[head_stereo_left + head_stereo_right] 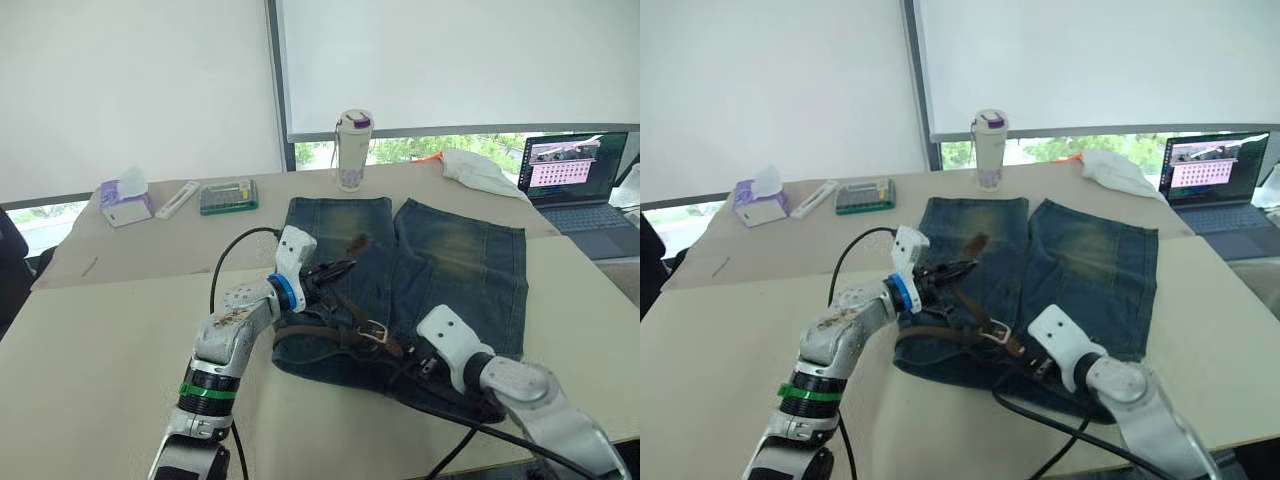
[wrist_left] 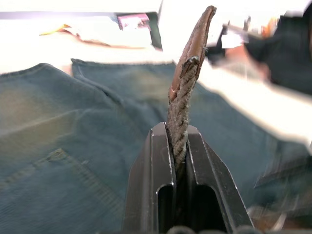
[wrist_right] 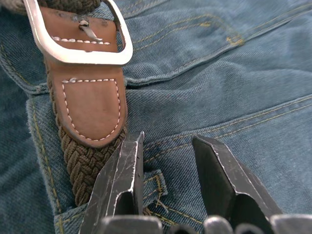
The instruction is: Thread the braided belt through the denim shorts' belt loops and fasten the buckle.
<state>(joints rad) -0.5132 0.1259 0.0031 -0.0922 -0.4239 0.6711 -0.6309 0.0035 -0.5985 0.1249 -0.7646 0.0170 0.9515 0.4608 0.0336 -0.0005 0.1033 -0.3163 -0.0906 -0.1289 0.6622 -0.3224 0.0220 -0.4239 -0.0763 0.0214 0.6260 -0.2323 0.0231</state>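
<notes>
The denim shorts (image 1: 420,280) lie flat on the bench (image 1: 110,350), waistband toward the robot, near the 6 o'clock edge. The left claw (image 2: 179,146) is squeezed tight on the braided belt (image 2: 183,102), just below its leather tip. The right claw (image 3: 168,165) is open with nothing in it, over the waistband, beside the buckle (image 3: 78,34). The bench has bare room at 9 o'clock.

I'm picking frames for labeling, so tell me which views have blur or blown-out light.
Left wrist view: background past the braided belt is blurred and overexposed, the denim shorts soft. Right wrist view: buckle and stitching crisp. Eye views: window blinds bright, tabletop evenly lit.
</notes>
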